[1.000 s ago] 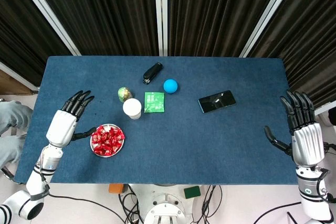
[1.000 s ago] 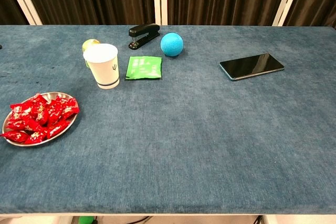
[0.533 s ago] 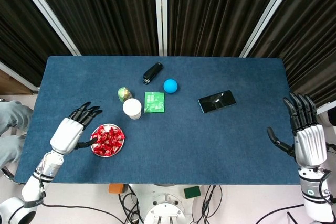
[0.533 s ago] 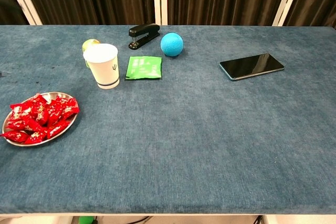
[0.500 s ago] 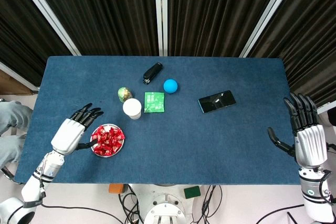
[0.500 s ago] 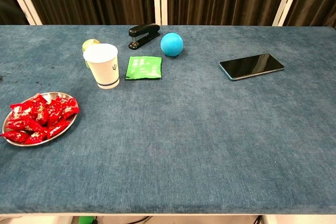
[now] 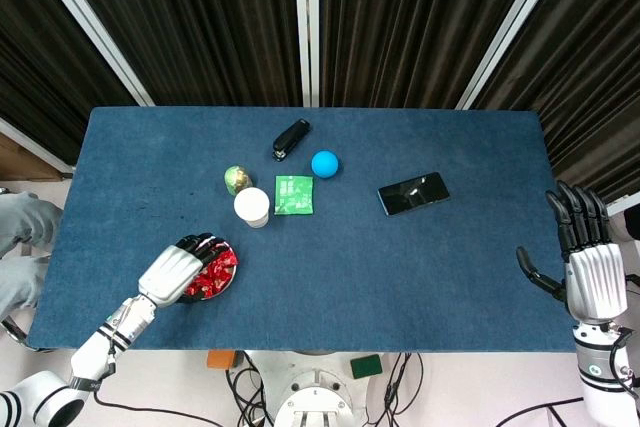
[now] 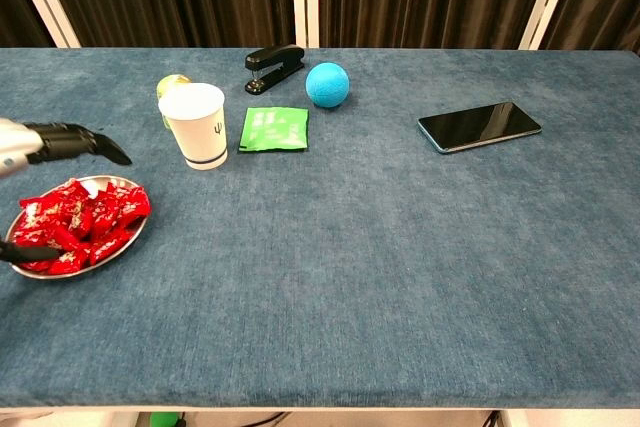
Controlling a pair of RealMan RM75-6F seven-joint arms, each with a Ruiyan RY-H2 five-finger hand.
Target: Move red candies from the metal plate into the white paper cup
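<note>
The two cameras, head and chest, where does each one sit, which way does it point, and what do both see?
Head view: high above the near edge, looking down on the whole table; shows the left hand over the metal plate and the right hand off the table's right end.
Chest view: low at the near edge, looking across toward the curtains; only the left hand's fingers enter at the left edge.
Shared: plate, red candies, white paper cup, stapler, blue ball, phone.
</note>
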